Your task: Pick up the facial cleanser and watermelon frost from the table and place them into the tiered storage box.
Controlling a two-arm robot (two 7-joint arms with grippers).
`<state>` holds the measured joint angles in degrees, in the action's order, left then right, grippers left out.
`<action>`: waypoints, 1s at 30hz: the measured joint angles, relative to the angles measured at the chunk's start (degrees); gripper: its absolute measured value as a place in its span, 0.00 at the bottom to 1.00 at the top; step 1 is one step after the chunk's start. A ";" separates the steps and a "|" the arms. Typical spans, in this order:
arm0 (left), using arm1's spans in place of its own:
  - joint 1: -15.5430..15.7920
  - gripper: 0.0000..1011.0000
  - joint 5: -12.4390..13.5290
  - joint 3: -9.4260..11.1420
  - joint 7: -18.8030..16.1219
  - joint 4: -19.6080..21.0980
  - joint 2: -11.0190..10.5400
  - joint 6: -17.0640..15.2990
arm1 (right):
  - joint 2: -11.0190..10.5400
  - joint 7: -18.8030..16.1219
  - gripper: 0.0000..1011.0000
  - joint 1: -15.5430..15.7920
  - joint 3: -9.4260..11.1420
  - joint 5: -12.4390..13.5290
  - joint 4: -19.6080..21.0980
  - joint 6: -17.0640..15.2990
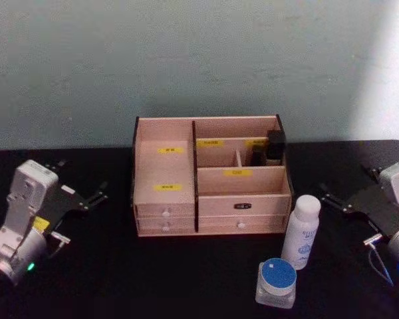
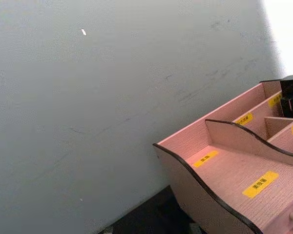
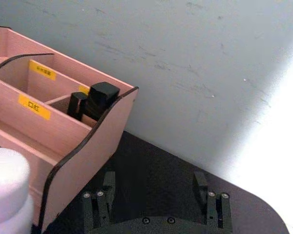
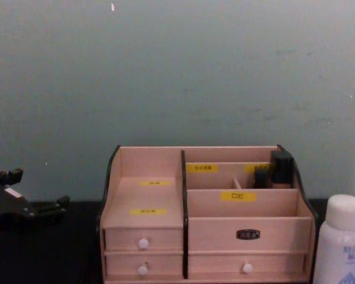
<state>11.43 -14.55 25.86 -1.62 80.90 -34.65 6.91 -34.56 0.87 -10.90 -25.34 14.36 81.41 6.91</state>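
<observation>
The black matte table is carrying all items and is standing against a plain grey-green wall.

The tiered storage box is sitting at the middle of the table, toward its back edge. It is a light wood-grain box with dark curved edge trim. Its open compartments are stepping up toward the back and are bearing yellow labels. The flat-fronted drawers along its base are carrying small round white knobs. Upright black blocks are standing in its rear right compartment.

The left gripper is hovering near the table's left edge, well apart from the box, with its black fingers spread and holding nothing. The right gripper is hovering near the right edge, beside the box's right wall, with its fingers likewise spread wide and empty.

The white bottle, a smooth cylinder with a rounded cap and blue print, is standing upright just beside the box's front right corner.

The small jar, clear-walled with a round blue lid, is sitting near the table's front edge, just in front of the bottle.
</observation>
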 joint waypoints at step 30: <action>0.00 0.99 0.00 0.00 0.00 0.00 0.00 0.00 | -6.82 -8.63 0.99 13.71 7.60 5.37 12.87 -5.46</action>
<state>11.43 -14.55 25.86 -1.62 80.90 -34.65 6.91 -41.38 -7.76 2.81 -17.74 19.73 94.28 1.46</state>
